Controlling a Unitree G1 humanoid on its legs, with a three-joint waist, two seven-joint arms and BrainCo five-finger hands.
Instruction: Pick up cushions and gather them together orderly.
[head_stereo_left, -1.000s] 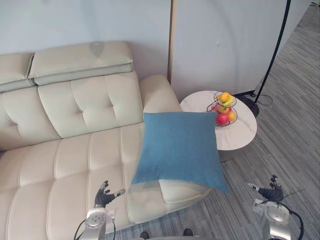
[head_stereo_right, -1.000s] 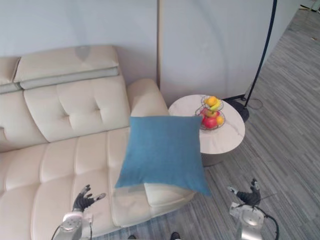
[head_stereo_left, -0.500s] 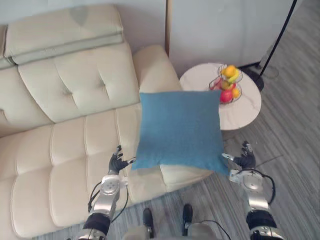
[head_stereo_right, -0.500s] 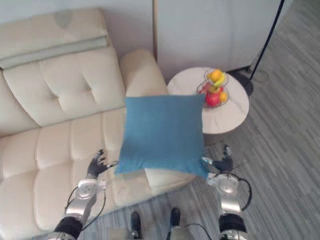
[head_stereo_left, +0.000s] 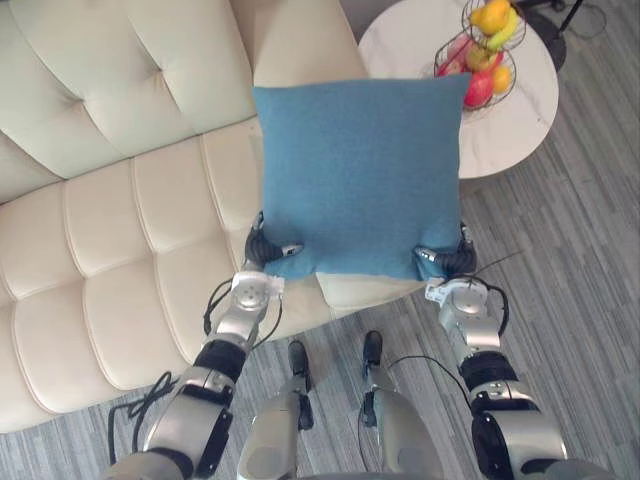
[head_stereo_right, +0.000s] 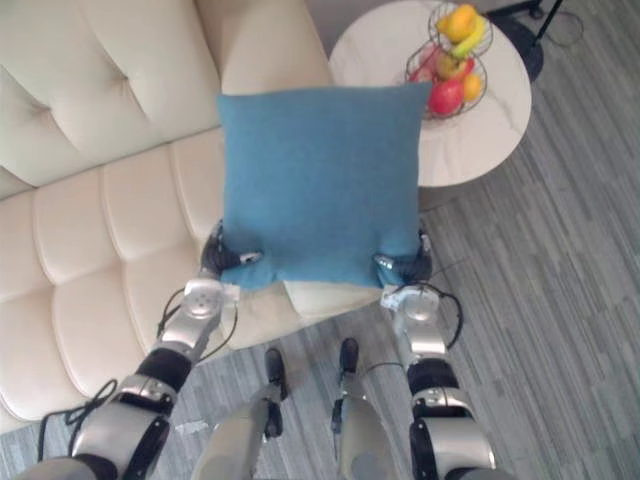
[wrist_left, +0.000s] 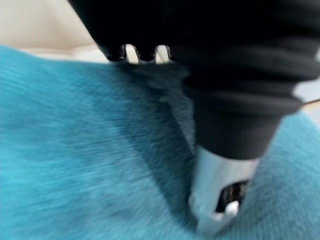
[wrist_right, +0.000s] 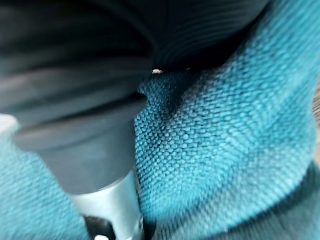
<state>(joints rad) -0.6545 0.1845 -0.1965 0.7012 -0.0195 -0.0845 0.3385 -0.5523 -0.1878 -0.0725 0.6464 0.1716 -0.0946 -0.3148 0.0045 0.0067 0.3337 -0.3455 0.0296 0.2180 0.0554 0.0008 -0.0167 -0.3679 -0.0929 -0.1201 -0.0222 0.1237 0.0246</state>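
Observation:
A square blue cushion (head_stereo_left: 360, 175) lies on the sofa's right end, its face toward me. My left hand (head_stereo_left: 262, 248) is open around its lower left corner, thumb over the front and fingers hidden behind. My right hand (head_stereo_left: 450, 262) is open around the lower right corner the same way. In the left wrist view the thumb (wrist_left: 220, 185) presses into the blue cloth (wrist_left: 75, 150). The right wrist view shows the same cloth (wrist_right: 225, 140) bunched against the hand.
A cream tufted sofa (head_stereo_left: 120, 220) runs to the left, its armrest (head_stereo_left: 300, 40) behind the cushion. A round white side table (head_stereo_left: 520, 130) with a wire basket of fruit (head_stereo_left: 485, 55) stands at the right. Grey striped floor (head_stereo_left: 580, 300) lies below it.
The camera has tipped downward. Both hands moved forward to the cushion's lower corners and are starting to close on them.

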